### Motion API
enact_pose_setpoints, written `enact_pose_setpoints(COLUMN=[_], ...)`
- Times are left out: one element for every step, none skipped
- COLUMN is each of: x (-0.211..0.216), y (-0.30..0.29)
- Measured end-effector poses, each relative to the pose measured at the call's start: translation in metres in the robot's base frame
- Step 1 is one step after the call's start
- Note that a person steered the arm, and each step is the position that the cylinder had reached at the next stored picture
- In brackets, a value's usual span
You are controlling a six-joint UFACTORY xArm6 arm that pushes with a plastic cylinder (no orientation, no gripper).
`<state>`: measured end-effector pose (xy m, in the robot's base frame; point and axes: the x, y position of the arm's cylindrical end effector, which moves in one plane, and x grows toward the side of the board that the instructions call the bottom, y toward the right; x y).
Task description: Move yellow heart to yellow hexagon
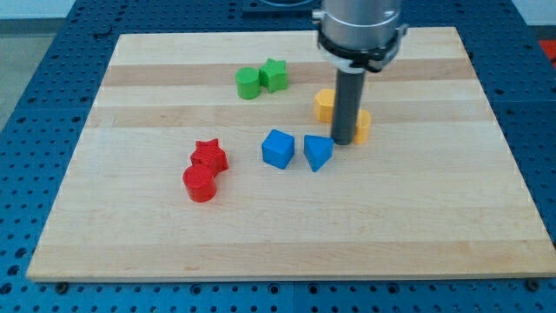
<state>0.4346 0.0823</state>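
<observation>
Pincerless, my tip rests between 2 yellow blocks, yellow hexagon and half-hidden yellow heart, seemingly already nearly together.

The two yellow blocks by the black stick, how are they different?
The yellow block on the view's left of my tip shows most of itself, with flat angled sides. The other yellow block, on the view's right of my tip, is mostly hidden behind the rod, so its shape is unclear. The first sits nearer the view's top, the second lower. Both are the same yellow and close to my tip.
</observation>
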Motion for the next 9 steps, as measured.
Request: enact_pose_setpoints(x=[0.0, 0.017, 0.027, 0.027, 0.027, 0.016, 0.005, -0.002, -0.011], y=[0.012, 0.006, 0.007, 0.029, 0.039, 0.041, 0.043, 0.043, 0.043])
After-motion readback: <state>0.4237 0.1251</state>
